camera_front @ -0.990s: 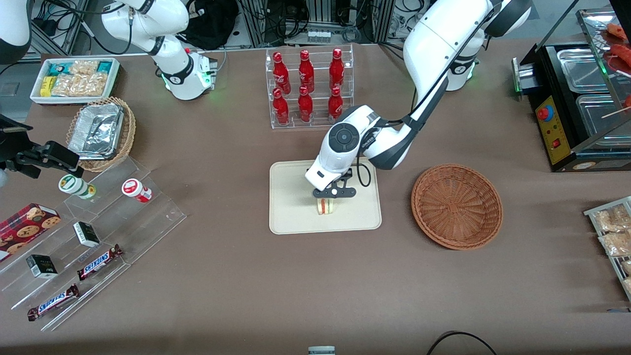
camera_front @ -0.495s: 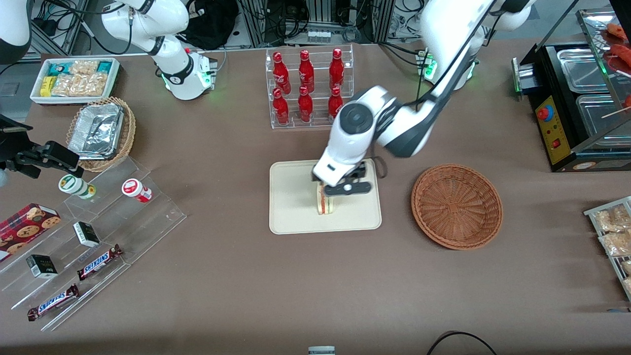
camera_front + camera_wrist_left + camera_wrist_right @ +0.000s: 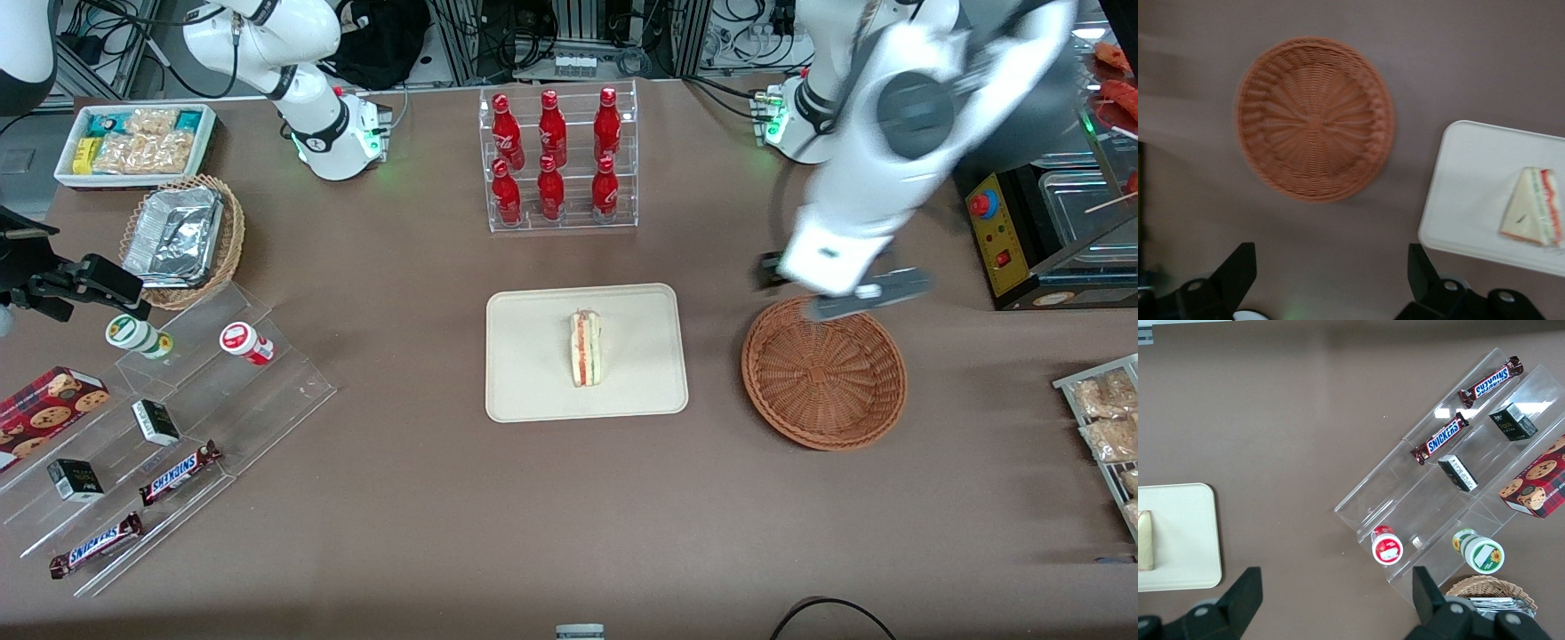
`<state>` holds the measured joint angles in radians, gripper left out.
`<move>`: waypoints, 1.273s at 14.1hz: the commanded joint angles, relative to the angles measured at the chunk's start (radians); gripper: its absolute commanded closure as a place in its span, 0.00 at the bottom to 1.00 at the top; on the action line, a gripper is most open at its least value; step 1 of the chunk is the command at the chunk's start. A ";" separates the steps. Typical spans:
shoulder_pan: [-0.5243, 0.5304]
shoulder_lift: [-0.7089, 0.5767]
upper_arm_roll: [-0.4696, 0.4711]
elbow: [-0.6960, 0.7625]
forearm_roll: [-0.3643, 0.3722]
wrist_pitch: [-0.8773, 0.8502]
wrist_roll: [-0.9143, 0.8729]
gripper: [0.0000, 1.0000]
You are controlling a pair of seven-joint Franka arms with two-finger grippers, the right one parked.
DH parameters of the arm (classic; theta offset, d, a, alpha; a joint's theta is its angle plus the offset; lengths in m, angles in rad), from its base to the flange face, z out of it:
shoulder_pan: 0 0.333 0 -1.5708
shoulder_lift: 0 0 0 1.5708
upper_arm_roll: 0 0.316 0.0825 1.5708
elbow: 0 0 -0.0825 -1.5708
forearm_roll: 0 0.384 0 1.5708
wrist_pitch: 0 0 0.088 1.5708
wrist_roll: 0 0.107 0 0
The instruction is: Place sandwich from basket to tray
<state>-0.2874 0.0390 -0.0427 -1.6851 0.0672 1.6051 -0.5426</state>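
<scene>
Front view: sandwich [image 3: 586, 348] lies on the tray [image 3: 533, 391]; basket [image 3: 824, 372] empty; gripper [image 3: 840, 289] hangs above the basket's rim, fingers apart, holding nothing. Left wrist view: fingers [image 3: 1237, 267] spread wide above the worktop [image 3: 1471, 60]; judged best to retreat high, clear of the basket.

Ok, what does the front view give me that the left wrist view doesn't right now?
Only the front view shows the rack of red bottles, the foil container in its tan basket, the clear stepped shelf with snack bars, and the whole working arm, its gripper above the brown basket's rim.

Both views show the gripper with fingers spread wide and nothing between them.

Both show the empty brown basket, the tray, and the sandwich lying on the tray.
</scene>
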 commanded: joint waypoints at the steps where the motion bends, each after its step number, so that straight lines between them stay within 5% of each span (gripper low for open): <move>1: 0.124 -0.076 -0.008 -0.041 -0.001 -0.051 0.200 0.00; 9: 0.367 -0.119 -0.006 0.005 -0.009 -0.099 0.679 0.00; 18: 0.356 -0.024 -0.072 0.142 -0.066 -0.086 0.550 0.00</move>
<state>0.0685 0.0069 -0.1079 -1.5774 0.0139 1.5301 0.0402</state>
